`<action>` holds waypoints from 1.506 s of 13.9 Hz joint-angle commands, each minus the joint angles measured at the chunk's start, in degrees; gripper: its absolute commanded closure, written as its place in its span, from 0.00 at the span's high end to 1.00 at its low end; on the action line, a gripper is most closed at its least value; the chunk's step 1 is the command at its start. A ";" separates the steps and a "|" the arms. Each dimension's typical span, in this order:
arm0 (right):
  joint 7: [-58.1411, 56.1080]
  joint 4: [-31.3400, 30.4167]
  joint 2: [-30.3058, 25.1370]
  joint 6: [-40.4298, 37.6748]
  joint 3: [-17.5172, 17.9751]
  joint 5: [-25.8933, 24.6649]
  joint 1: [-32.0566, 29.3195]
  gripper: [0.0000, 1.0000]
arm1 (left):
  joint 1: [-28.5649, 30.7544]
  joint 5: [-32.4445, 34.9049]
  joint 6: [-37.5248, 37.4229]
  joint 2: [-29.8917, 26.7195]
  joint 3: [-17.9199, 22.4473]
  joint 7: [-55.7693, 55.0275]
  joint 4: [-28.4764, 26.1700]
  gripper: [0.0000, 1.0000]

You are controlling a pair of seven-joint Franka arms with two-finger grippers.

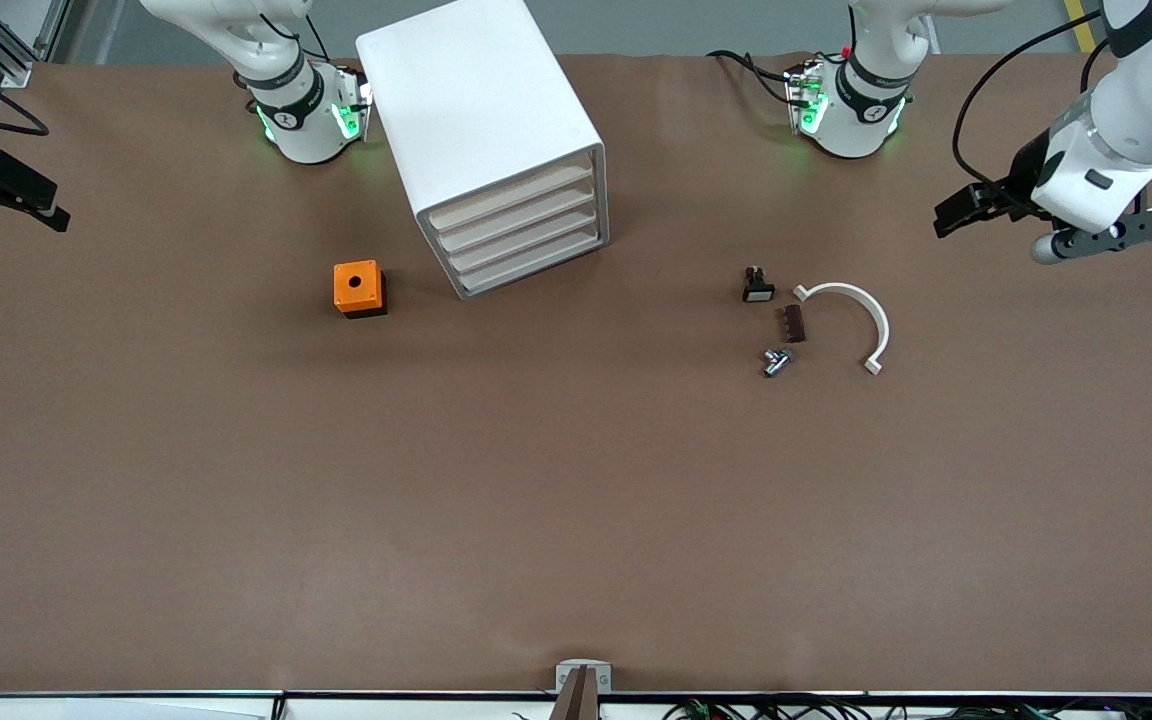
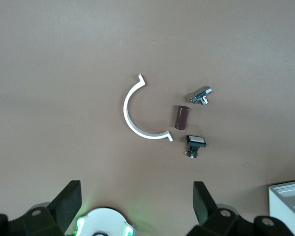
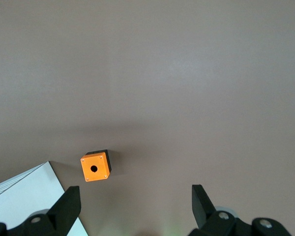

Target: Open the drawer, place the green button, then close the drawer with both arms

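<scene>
The tall white cabinet (image 1: 481, 120) stands near the right arm's base, with four alike white drawers (image 1: 521, 235) all shut. Its corner also shows in the left wrist view (image 2: 290, 201) and the right wrist view (image 3: 19, 196). No green-capped button shows in any view. My left gripper (image 1: 956, 212) hangs open and empty over the left arm's end of the table; its wrist view (image 2: 136, 204) looks down on a group of small parts. My right gripper (image 1: 36, 200) hangs open and empty (image 3: 135, 204) over the right arm's end of the table.
An orange cube with a hole (image 1: 359, 288) sits beside the cabinet, toward the right arm's end. Toward the left arm's end lie a small black part with a white face (image 1: 758, 287), a brown piece (image 1: 794, 323), a silver metal part (image 1: 774, 362) and a white half-ring (image 1: 851, 315).
</scene>
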 commanded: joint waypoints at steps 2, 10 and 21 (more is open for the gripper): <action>-1.19 -0.91 -1.29 0.47 0.42 -0.65 -0.59 1.00 | 0.09 1.42 3.95 -2.32 1.45 5.31 -0.51 1.00; -1.81 -1.00 -1.29 1.17 0.68 -2.15 -0.15 1.00 | 0.26 2.65 2.30 9.53 1.45 5.59 19.07 1.00; -1.90 -1.35 -1.29 0.82 0.68 -2.15 -0.24 1.00 | 0.35 2.74 -2.46 11.13 1.54 7.61 22.87 1.00</action>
